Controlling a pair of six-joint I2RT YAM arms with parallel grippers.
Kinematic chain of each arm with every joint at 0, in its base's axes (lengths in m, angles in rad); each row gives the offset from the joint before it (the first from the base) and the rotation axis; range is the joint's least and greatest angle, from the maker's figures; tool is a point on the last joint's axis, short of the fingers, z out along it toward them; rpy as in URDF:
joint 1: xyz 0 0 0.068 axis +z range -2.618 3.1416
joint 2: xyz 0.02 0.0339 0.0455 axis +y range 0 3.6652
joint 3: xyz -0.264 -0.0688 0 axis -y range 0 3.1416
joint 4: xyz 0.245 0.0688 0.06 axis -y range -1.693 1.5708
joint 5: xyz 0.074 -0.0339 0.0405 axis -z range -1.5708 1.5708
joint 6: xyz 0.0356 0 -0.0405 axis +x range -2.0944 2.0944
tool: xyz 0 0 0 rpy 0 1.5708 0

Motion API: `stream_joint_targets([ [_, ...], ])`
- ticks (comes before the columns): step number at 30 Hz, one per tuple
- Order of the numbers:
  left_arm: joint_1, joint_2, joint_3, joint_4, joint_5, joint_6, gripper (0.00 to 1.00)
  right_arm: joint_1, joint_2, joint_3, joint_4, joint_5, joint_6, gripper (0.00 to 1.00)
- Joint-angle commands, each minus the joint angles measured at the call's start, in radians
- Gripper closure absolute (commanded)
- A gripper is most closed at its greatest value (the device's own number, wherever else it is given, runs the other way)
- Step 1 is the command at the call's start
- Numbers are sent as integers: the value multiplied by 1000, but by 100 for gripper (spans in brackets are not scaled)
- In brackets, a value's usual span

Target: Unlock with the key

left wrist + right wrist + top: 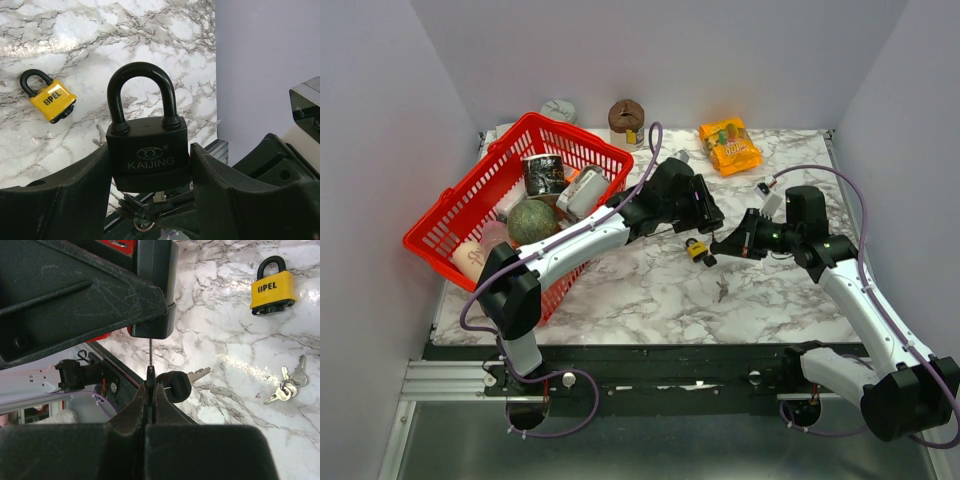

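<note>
The left gripper (150, 165) holds the black KAIJING padlock (148, 142) upright above the marble table (225, 340), its jaws clamped on the body's two sides and the shackle closed. The right gripper (150, 385) has its jaws pressed together, pinching a key (150, 352) seen edge-on, whose thin blade meets the padlock's underside; how deep it sits cannot be told. A black-headed key (176, 386) hangs just beside the fingertips. A yellow OPEL padlock (272, 290) lies on the table near a bunch of keys (286, 386)
</note>
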Motion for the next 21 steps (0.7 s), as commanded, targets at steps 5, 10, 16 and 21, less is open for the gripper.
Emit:
stream_joint_targets([
  [5,-17,-47,19,64,20,1,100,6,9,-18,21,7,24,99],
  [10,-22,-47,19,65,19,1,100,6,14,-24,21,8,32,99],
  [16,-27,-47,17,65,19,1,100,4,18,-25,21,19,47,99],
  [21,-28,-49,17,62,19,5,100,6,15,-28,20,45,64,99],
])
